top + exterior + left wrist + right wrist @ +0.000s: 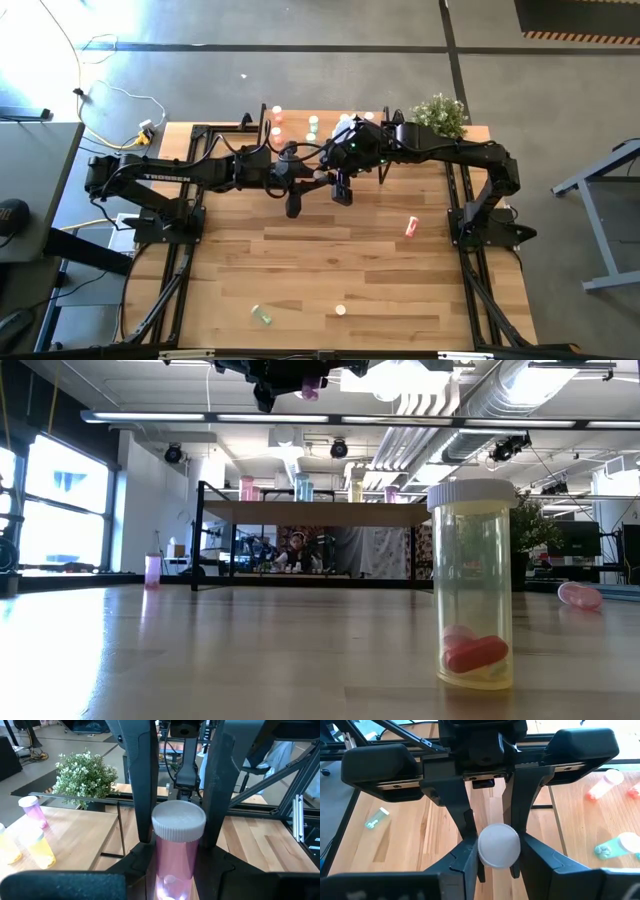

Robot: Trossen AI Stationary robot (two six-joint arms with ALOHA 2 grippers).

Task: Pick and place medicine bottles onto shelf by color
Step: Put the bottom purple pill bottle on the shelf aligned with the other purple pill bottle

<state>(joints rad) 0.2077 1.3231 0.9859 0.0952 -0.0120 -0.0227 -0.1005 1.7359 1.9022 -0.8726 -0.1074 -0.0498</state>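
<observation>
The left gripper (172, 845) is closed on a pink bottle (176, 855), held in the air above the tabletop (330, 260). The right gripper (496, 852) meets it there, its fingers pinching the white cap (499, 845). The bottle looks light, rigid and smooth, so a hold across the cylinder suits it. Beyond both grippers, the shelf (300, 128) carries standing bottles; open wood lies nearer.

Translucent glossy pink plastic bottle (176, 865) with ribbed matt white cap (178, 821); matt black fingers (138, 780); smooth, light-grained wooden tabletop (330, 270).
</observation>
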